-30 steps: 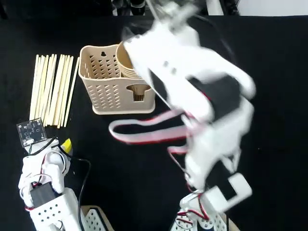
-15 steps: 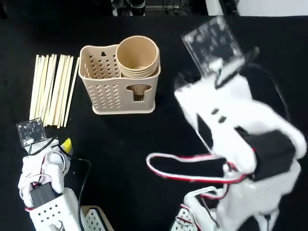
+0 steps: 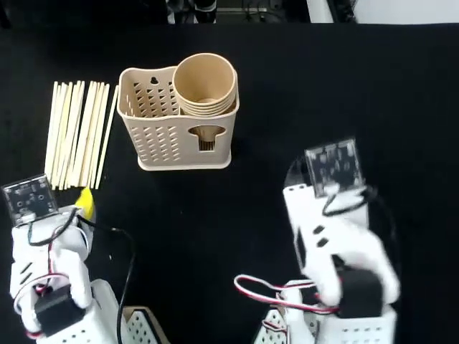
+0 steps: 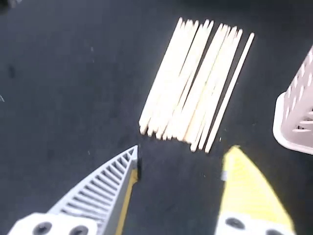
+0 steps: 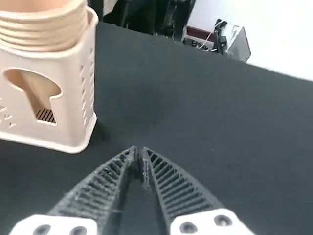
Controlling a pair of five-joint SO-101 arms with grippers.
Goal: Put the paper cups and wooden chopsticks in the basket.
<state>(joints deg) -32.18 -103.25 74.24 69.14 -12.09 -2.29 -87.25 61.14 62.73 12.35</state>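
Note:
A stack of brown paper cups stands inside the beige basket at the back middle; the cups and the basket also show in the right wrist view. Several wooden chopsticks lie side by side on the black table left of the basket. My left gripper stands open just short of the near ends of the chopsticks, holding nothing. My right gripper is shut and empty, drawn back toward the front right, well clear of the basket.
The left arm's yellow fingertip sits near the chopsticks' front ends. The right arm's body is folded at the front right. A basket corner edges into the left wrist view. Black table lies open right of the basket.
The right arm has pulled back from over the basket to the front right, leaving the cup stack in the basket. The left arm has risen near the chopsticks.

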